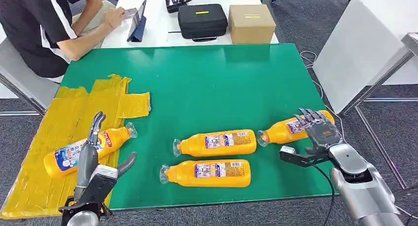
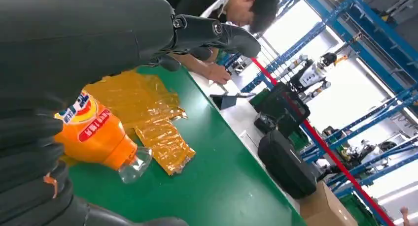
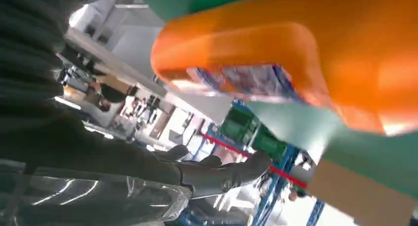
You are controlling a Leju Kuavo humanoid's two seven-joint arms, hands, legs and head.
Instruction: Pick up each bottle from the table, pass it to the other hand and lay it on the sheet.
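Green counter (image 1: 207, 88) carries everything. Yellow sheet (image 1: 69, 117) lies crumpled over its left end, hanging past the near corner.

Four orange bottles, all lying on their sides, clear caps pointing left except the delivered one's, which points right:
- Delivered bottle (image 1: 84, 149) rests on the sheet, cap just off the sheet's edge over the green.
- Middle bottle (image 1: 215, 143) on bare counter, centre.
- Near bottle (image 1: 206, 173) just in front of it, near the counter's front edge.
- Far-right bottle (image 1: 291, 127) at the right end, its base under the right robot hand.

Left robot hand (image 1: 93, 157) hangs over the delivered bottle, fingers straight and apart, thumb splayed out to the side; it holds nothing. Left wrist view agrees: bottle lies free on the sheet beside the fingers.

Right robot hand (image 1: 318, 130) sits over the base of the far-right bottle, fingers spread across it, not wrapped. Right wrist view shows the bottle body close against the palm side, thumb clear of it. Contact uncertain; no grasp visible.

Judgement: one bottle laid, three left. Step in hand is the right-side pick of the far-right bottle. Next move calls for closing fingers and thumb round the bottle's body, lifting it level, then carrying it toward centre for the left robot hand to take.
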